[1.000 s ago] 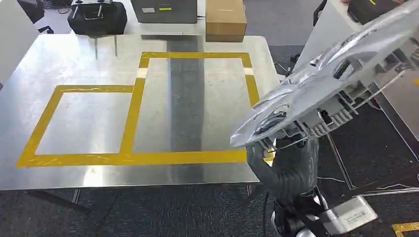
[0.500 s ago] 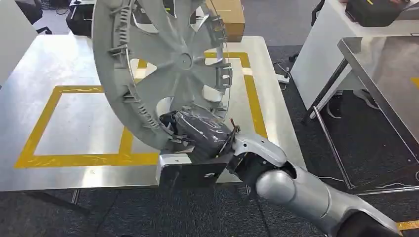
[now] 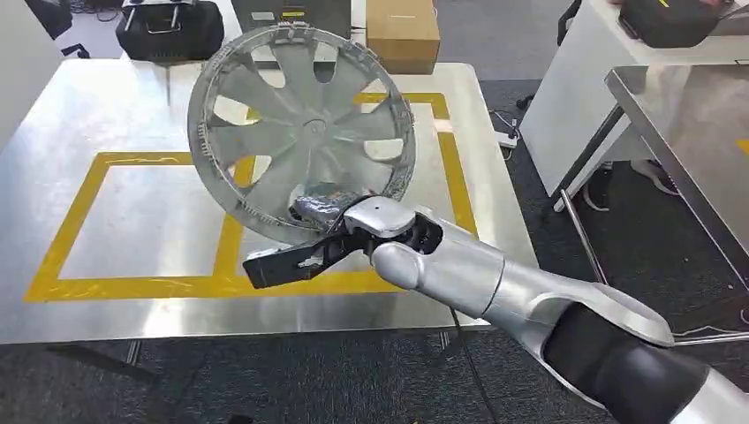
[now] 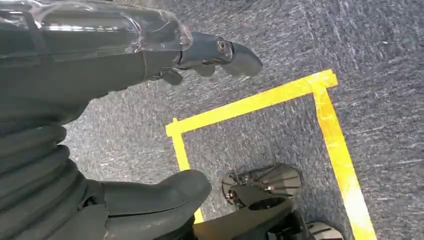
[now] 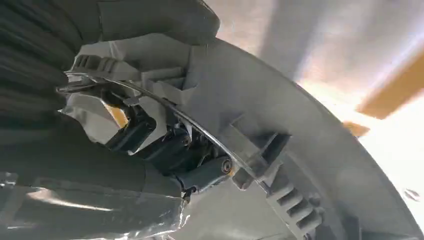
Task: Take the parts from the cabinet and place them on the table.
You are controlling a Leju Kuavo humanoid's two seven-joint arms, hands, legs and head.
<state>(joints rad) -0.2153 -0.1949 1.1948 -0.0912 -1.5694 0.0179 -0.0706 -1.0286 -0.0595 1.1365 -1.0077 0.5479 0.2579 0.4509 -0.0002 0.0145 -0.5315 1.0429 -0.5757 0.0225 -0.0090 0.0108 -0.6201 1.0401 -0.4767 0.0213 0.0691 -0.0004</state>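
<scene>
The wheel cover (image 3: pixel 300 132) is gripped at its near rim by the right hand (image 3: pixel 329 221), fingers (image 5: pixel 200 175) hooked over the edge, and held tilted above the bench (image 3: pixel 115 106). It should be lowered flat inside the yellow tape outline (image 3: pixel 234 221) before release. The left hand (image 4: pixel 150 50) hangs over the floor, holding nothing.

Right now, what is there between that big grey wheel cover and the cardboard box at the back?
Head view: only bare table top separates the wheel cover from the cardboard box; nothing stands between them.

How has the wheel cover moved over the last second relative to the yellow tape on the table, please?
Yes. The wheel cover, gripped by the right hand, swung from beyond the table's right edge to above the yellow tape rectangles.
</scene>
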